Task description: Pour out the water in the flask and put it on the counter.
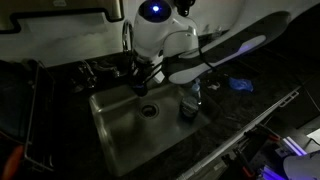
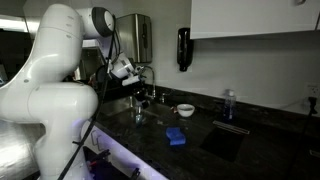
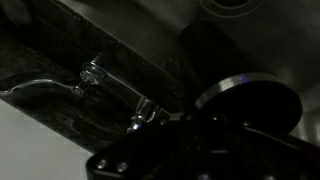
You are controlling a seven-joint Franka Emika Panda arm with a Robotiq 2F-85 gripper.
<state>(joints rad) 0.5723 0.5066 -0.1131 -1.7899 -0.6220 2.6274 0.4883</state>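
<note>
Flask: dark cylinder, apparently tilted over sink, near tap, at gripper. Gripper closure: closed on something. Handling advice: tip mouth fully over drain, let drips finish, then stand upright on table.

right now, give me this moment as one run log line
tool over sink | flask at tool, grip closed | counter placement not yet done
</note>
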